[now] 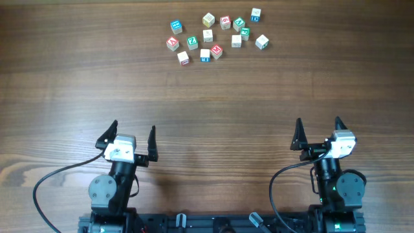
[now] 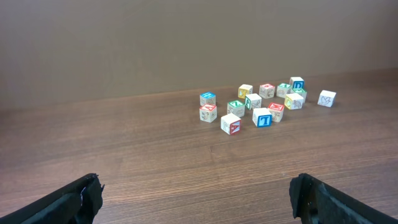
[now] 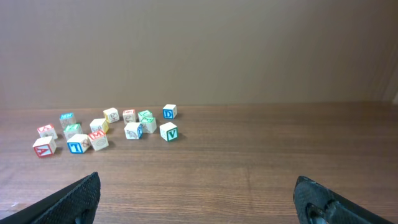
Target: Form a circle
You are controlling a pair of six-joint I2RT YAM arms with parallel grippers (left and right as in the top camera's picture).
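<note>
**A:** From above, how do the arms sit?

**B:** Both are drawn back at the near edge of the table (image 1: 213,97), well apart from each other. The left gripper (image 1: 134,128) and the right gripper (image 1: 318,124) both point toward the far side. Each is spread wide and holds nothing. A black cable (image 1: 48,181) loops out beside the left base.

**A:** And the blocks?

**B:** The blocks (image 1: 207,35) lie in a loose bunch near the far side, about mid-width, not a ring yet. They are well apart from both grippers, with bare wood across the whole stretch between.

**A:** What does the left wrist camera show?

**B:** Its black fingers (image 2: 78,199) show at the bottom corners, far apart and released. The blocks sit ahead and right of centre. Just behind them the table's far edge meets a plain wall (image 2: 155,43). There is open wood ahead and to the left.

**A:** And the right wrist?

**B:** Much the same. Its fingers (image 3: 74,196) are at the bottom corners, wide apart and gripping nothing. The blocks lie ahead and to the left, short of the far edge, with open wood to the right.
</note>
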